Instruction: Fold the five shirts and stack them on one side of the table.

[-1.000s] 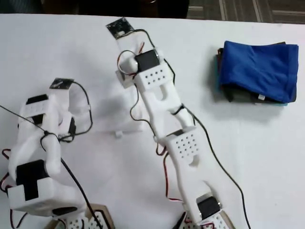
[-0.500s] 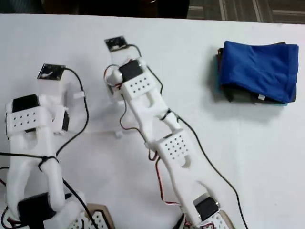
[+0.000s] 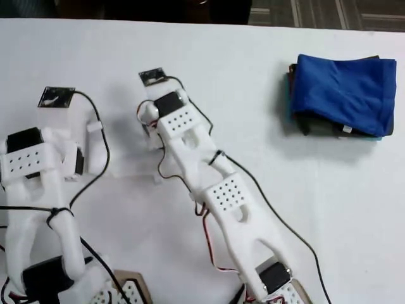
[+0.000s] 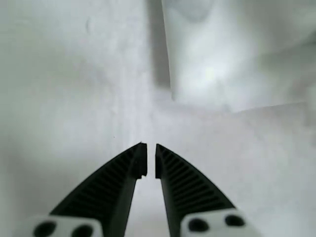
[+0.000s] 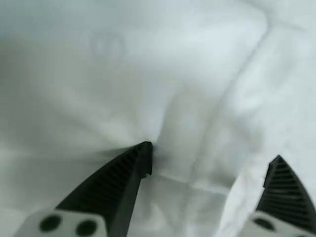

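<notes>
My right pincer, apart over the white shirt, should bite one layer only; my left pincer hangs closed beside it.

Grey tiled floor runs along the far side.

The white shirt near the worktop's middle is largely lost against the white surface, and the two arms cover parts of it. At the right edge the blue shirt hides the stack beneath; how many lie there cannot be told, though dark edges peek out. The right wrist view blurs the white shirt, and one finger of the right hand is cut off.
</notes>
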Controlling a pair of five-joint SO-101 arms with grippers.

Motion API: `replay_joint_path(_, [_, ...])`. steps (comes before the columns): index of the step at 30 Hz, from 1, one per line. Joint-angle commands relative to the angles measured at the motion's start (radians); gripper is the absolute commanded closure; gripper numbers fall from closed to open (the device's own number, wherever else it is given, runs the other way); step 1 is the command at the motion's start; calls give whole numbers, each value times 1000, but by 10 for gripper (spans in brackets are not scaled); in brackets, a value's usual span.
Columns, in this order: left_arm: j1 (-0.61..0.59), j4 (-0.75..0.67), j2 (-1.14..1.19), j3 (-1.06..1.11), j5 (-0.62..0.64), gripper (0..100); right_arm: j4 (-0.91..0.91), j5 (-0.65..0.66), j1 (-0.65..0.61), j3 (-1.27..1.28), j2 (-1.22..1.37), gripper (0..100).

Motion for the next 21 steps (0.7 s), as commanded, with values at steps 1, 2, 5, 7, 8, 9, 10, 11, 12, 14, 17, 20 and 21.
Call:
replay_joint_path(1, [-9,0,-40,-31,-6,940,22,3,-18,3,27,648])
replay_joint_path(2, [-9,0,-40,-31,-6,940,24,6,-27,5,27,673])
replay_joint_path(5, [-9,0,-43,-31,-6,940,24,103,-62,28,27,827])
replay_joint_path(7, [-9,3,-46,-35,-6,940,27,175,-84,41,16,949])
replay_joint_path(8, [-11,6,-46,-36,-6,940,27,204,-91,48,8,985])
replay_joint_path(9, [-11,6,-46,-38,-6,940,27,222,-97,63,-1,978])
replay_joint_path(10, [-11,8,-48,-38,-6,940,27,235,-101,86,-12,964])
replay_joint_path(11, [-11,8,-48,-38,-6,940,27,236,-101,106,-21,962])
replay_joint_path(12, [-11,8,-48,-38,-6,940,27,238,-101,126,-28,965])
replay_joint_path(14, [-11,8,-48,-36,-6,940,27,244,-93,161,-50,981])
replay_joint_path(17, [-11,3,-48,-35,-6,940,27,244,-53,186,-99,979])
replay_joint_path(20, [-11,2,-48,-35,-6,940,27,244,-2,193,-160,979])
replay_joint_path(21, [-11,2,-48,-35,-5,940,27,245,12,195,-176,979])
